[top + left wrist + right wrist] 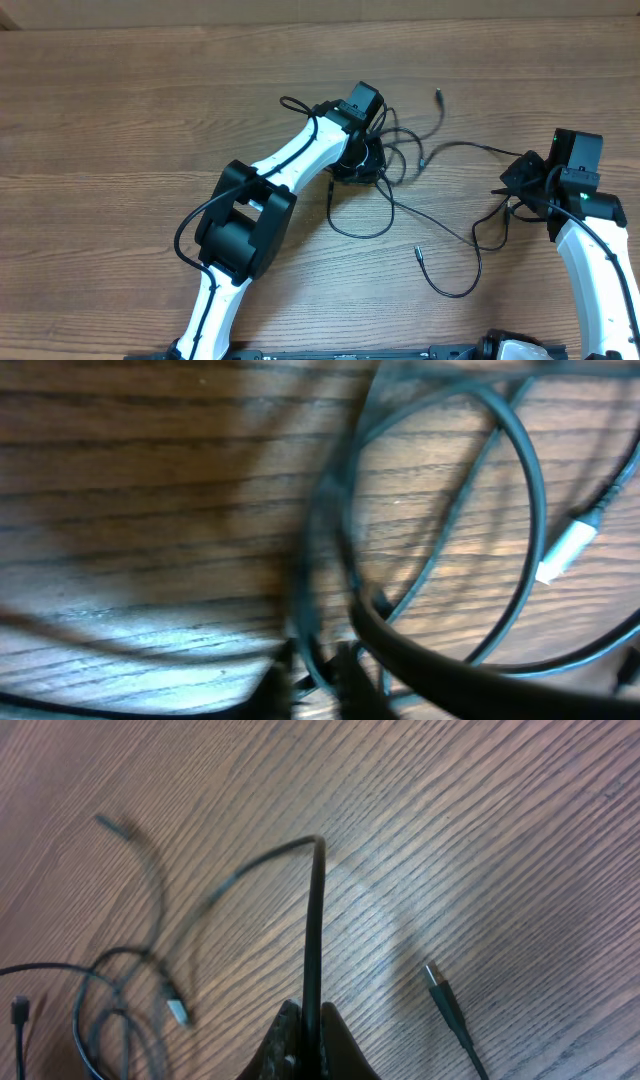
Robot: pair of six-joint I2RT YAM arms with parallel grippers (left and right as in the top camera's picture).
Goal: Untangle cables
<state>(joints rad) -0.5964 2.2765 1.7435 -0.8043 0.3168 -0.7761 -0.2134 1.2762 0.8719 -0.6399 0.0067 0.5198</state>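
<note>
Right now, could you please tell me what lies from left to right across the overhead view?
White-and-black left robot arm → left claw, on tangled thin black cables → loose plug at far side → right claw → right robot arm.

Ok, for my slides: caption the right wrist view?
Right gripper pinching a thin black cable over the wooden table, loose plug nearby.
</note>
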